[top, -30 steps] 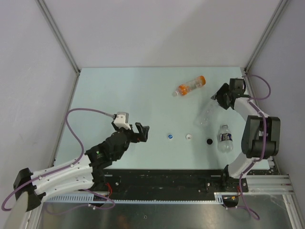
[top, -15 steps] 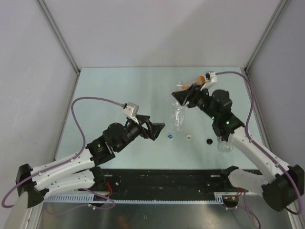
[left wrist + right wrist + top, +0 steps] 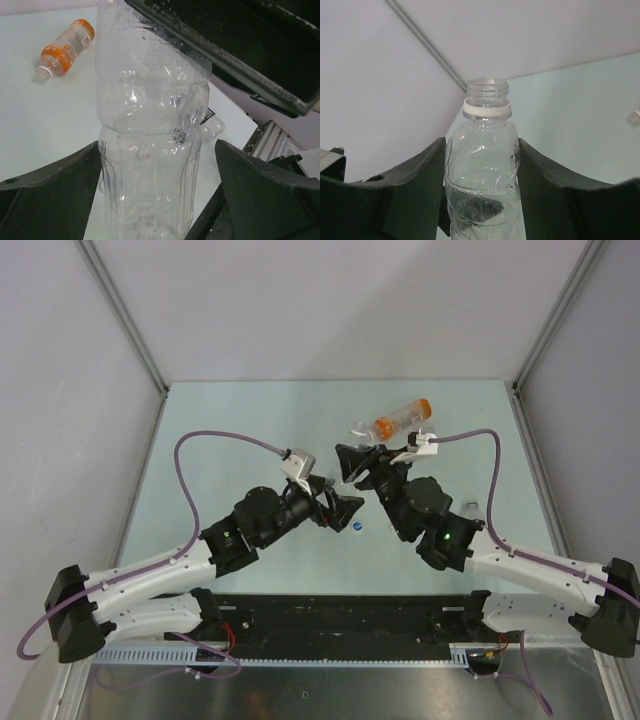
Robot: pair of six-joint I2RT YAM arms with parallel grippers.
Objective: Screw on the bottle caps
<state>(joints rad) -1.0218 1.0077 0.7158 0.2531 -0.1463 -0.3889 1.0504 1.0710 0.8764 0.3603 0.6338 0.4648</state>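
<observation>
My right tool (image 3: 481, 175) grips the uncapped clear bottle (image 3: 485, 135); my left tool (image 3: 155, 185) stands wide open astride it.

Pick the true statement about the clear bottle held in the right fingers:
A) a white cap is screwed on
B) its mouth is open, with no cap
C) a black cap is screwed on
B: in the right wrist view the clear bottle shows bare threads at its mouth, with no cap on top.
</observation>
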